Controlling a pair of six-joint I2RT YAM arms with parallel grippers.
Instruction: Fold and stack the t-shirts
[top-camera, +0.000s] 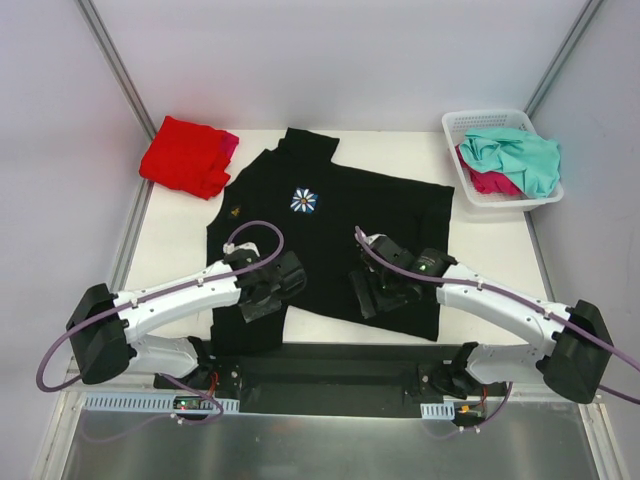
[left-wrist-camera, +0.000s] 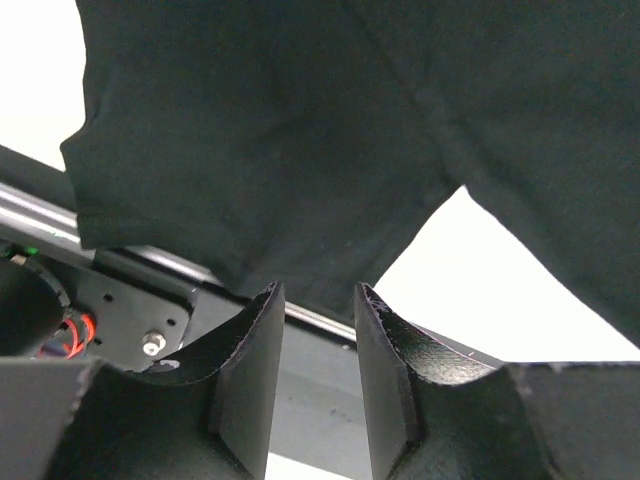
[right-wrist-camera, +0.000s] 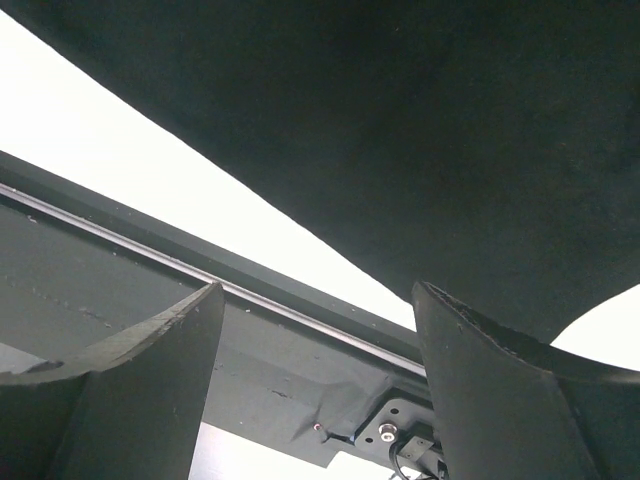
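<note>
Top external view, from the left: a bright red t-shirt (top-camera: 185, 155) lies at the far left corner of the tabletop (top-camera: 175, 235), with a magenta-pink edge (top-camera: 231, 143) showing at its right side. Just beside it the large black t-shirt (top-camera: 330, 230) lies spread across the middle, its white daisy print (top-camera: 304, 200) facing up and its near hem reaching the near edge of the tabletop. Both arms reach over that near part of the cloth.

The left jaws stand a narrow way apart (a slim gap, plain in the left wrist view) with nothing between the fingers (left-wrist-camera: 250, 350). The black hem lies just past their tips. The right jaws stand wide and also hold nothing, the shirt's edge lying beyond their fingers (right-wrist-camera: 480, 380).

At the far right corner a white lattice basket (top-camera: 455, 125) holds a teal-mint t-shirt (top-camera: 520, 155) draped over a magenta one (top-camera: 490, 183).
</note>
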